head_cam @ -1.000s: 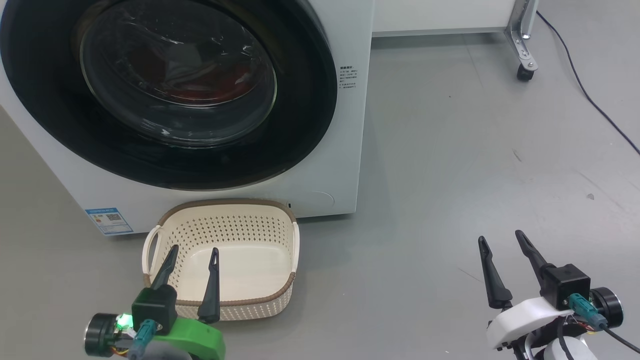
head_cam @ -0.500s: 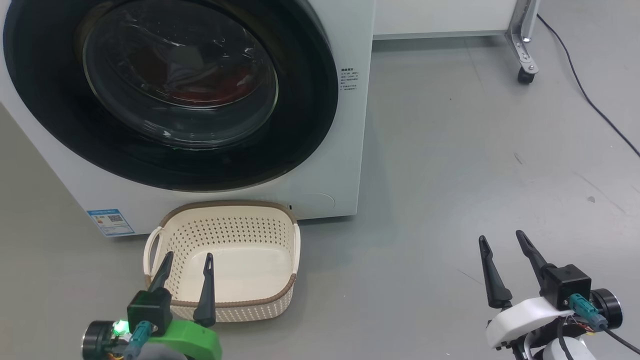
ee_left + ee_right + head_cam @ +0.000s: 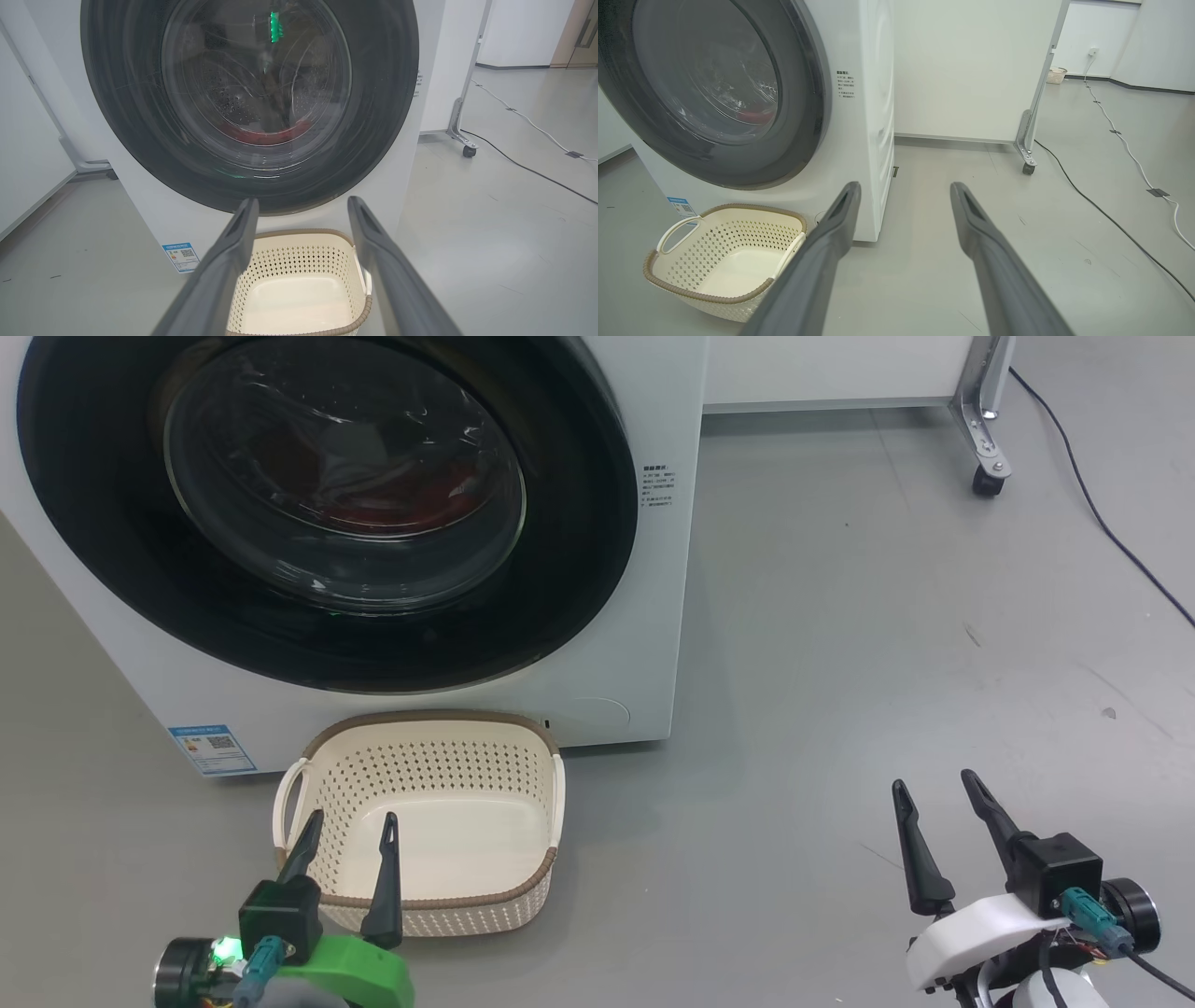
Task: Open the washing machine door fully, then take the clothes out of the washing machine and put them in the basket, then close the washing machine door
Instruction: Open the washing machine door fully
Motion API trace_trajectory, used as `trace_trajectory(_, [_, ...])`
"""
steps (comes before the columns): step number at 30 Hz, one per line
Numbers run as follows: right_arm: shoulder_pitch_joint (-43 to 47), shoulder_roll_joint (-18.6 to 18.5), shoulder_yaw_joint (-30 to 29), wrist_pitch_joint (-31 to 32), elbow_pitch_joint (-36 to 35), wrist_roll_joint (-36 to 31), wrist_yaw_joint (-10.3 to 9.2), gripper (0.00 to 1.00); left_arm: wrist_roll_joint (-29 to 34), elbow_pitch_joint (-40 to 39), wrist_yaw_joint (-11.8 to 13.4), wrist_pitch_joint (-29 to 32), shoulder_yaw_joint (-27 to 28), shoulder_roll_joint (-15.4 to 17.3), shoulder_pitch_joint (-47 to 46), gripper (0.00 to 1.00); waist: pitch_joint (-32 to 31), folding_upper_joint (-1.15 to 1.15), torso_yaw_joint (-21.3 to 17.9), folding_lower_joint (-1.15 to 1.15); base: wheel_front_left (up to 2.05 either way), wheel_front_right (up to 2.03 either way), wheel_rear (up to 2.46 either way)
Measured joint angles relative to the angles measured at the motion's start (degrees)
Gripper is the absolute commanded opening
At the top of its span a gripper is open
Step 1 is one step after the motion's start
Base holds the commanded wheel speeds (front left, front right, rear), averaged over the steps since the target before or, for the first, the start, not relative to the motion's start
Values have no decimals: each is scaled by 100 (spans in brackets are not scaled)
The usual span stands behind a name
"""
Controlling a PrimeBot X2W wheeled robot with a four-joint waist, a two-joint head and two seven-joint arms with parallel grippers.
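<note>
Door [image 3: 579, 523] shut | left fingers [image 3: 385, 877] apart | right fingers [image 3: 915, 854] apart | basket [image 3: 420, 770] below door

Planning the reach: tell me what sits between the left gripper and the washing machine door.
The empty basket, in the head view, between left gripper and door.

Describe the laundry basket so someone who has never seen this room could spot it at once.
Start at the big white front-loading washing machine with its round black-rimmed door. On the grey floor just in front, below that door, sits the basket. Unlike the smooth white machine, it is cream, perforated, with a brown woven-look rim and loop handles.
</note>
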Motion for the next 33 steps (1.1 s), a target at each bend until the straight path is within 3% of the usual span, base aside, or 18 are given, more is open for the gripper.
trace_trajectory(1, [7,0,-4,1,4,0,10,100,0,2,0,0,0,-1,0,100,0,0,3,0,0,0,0])
trace_trajectory(2, [10,1,-9,1,8,0,19,80,0,3,0,0,1,-1,0,100,-1,0,7,0,0,0,0])
trace_trajectory(3, [12,5,-19,1,12,1,42,23,0,3,0,0,2,-2,0,100,-1,0,10,0,0,0,0])
trace_trajectory(4, [13,16,-34,0,19,0,48,0,0,8,0,0,3,-3,0,100,-1,0,16,0,0,0,0])
trace_trajectory(24, [-16,35,-336,0,-35,109,226,0,2,-54,0,0,-68,-12,-84,100,204,0,125,0,0,0,0])
trace_trajectory(29, [-207,119,-586,-1,-104,467,309,0,12,-171,0,0,-110,-15,-247,100,404,0,190,0,0,0,0])
trace_trajectory(33, [-419,365,-888,-42,-119,1273,499,0,53,-277,0,0,-116,-21,-332,100,610,0,244,0,0,0,0])
